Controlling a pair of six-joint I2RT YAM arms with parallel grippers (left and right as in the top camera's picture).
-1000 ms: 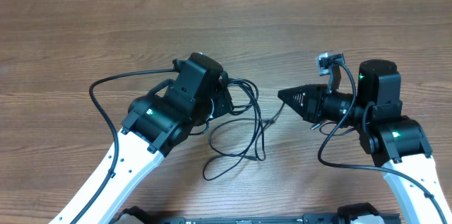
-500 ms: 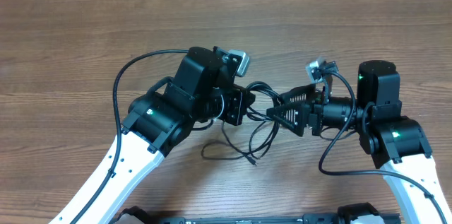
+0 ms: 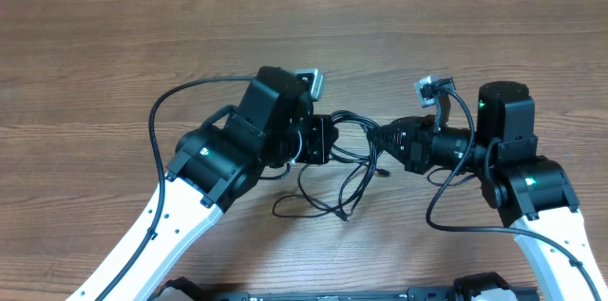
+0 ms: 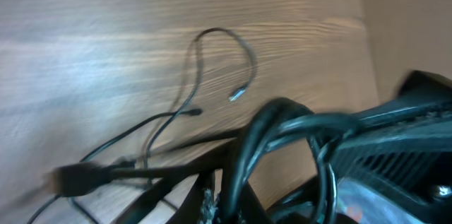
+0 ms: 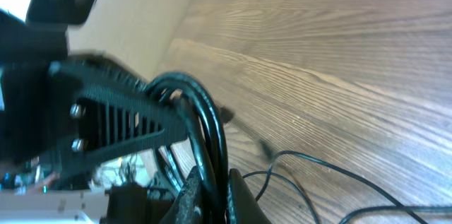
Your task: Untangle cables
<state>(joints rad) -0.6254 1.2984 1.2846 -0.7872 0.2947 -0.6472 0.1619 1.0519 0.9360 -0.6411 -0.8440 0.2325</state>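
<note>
counter (image 3: pixel 114 45) of brown wood grain lies under everything. from the lower left the left arm (image 3: pixel 204 163) reaches toward the middle, and the left gripper (image 3: pixel 326 140) is clamped on the cables (image 3: pixel 350 126). these bridge the short gap between the two grippers as a thick black bundle held off the counter. below the bundle thin loops (image 3: pixel 323 208) hang down and trail across the wood toward the near edge. in the left wrist view one cable curls loose on the counter and ends in a small plug (image 4: pixel 236 95). just right of the bundle the right gripper (image 3: pixel 383 137) points left, its fingers (image 5: pixel 185 203) closed on the same bundle, its tip near the left gripper's. the right arm (image 3: pixel 527 182) rises from the lower right.
</note>
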